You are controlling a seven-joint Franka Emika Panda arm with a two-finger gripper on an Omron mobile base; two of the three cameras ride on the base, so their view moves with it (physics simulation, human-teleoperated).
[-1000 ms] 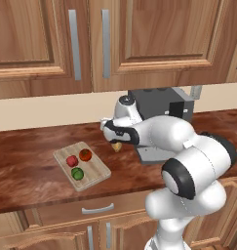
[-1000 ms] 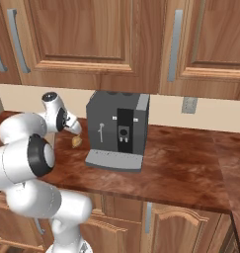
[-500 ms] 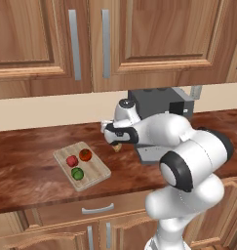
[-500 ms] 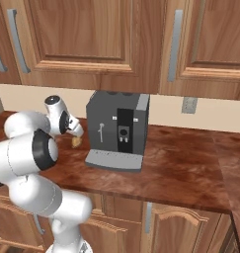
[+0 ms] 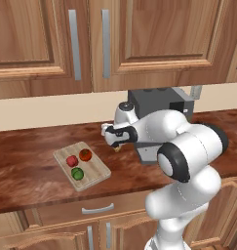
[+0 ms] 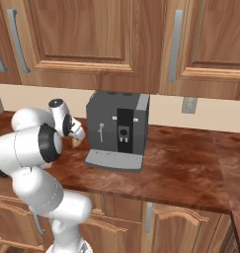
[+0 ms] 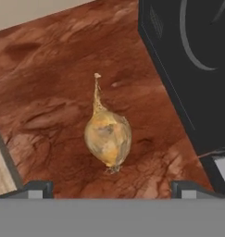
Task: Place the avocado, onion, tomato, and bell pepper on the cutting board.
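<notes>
**Open gripper above the onion, three items on the board**

The gripper (image 7: 112,187) hangs over the onion (image 7: 107,133) with its jaws wide apart and nothing between them. In the hand view the two finger tips (image 7: 36,189) stand on either side of the bulb, not touching it. The onion lies on its side on the brown worktop (image 5: 27,146), just beside the dark coffee machine (image 5: 161,117), near the middle of the worktop. Its thin stalk points away from the gripper.

In the left base view the cutting board (image 5: 95,173) lies on the worktop closer to the front edge, apart from the onion. On the board are the green avocado (image 5: 77,173), a red piece (image 5: 71,160) and an orange-red piece (image 5: 85,155); I cannot tell which one is the tomato and which the bell pepper. A corner of the board also shows at the left edge of the hand view.
</notes>
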